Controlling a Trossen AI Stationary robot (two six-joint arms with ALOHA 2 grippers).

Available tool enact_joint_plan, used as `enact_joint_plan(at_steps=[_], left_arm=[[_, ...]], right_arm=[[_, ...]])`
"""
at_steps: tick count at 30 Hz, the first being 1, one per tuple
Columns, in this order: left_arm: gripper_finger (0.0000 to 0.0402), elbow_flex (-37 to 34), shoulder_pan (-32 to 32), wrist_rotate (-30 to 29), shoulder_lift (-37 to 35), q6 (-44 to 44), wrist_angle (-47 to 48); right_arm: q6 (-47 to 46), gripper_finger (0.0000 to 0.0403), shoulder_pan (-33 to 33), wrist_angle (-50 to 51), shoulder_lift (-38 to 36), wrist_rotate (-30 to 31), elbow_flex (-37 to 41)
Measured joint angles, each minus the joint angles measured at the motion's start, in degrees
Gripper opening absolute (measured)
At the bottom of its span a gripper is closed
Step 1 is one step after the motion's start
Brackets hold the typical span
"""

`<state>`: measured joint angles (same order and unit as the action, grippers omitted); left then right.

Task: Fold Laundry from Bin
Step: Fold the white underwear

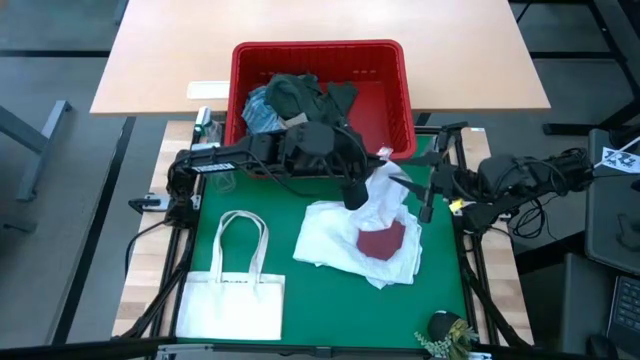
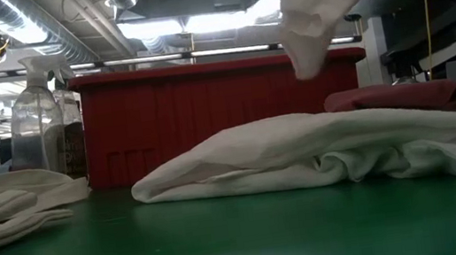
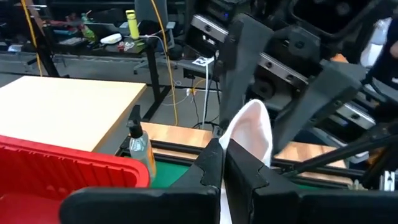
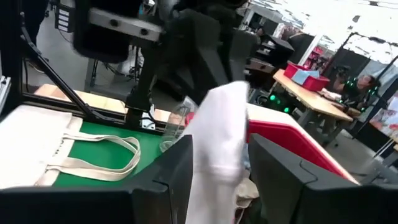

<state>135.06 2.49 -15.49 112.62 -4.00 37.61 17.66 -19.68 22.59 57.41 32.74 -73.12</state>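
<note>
While the left gripper (image 1: 354, 196) has its fingers clamped on a soft white cloth garment (image 1: 385, 188) lifted above the green bench (image 1: 300, 300) near the red slotted plastic bin (image 1: 320, 60), and the right gripper (image 1: 424, 190) has its fingers set around another edge, the right should probably close on it and the left let go.

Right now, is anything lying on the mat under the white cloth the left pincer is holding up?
Yes. A pile of white garments with a folded maroon piece on top lies under the lifted white cloth, held by the left pincer.
</note>
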Motion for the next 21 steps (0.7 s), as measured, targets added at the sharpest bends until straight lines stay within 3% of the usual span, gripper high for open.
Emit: enact_joint_plan(at_steps=[7, 14, 21], left_arm=[[0.0001, -0.01, 0.63, 0.00, 0.28, 0.16, -0.08], [0.0001, -0.06, 0.75, 0.17, 0.33, 0.16, 0.03], [0.0027, -0.06, 0.73, 0.15, 0.33, 0.14, -0.11]], right_arm=[[-2.91, 0.0132, 0.26, 2.08, 0.12, -0.97, 0.00], [-3.06, 0.0013, 0.26, 3.57, 0.16, -3.86, 0.00], [-7.28, 0.0023, 0.22, 6.62, -0.72, -5.55, 0.00]])
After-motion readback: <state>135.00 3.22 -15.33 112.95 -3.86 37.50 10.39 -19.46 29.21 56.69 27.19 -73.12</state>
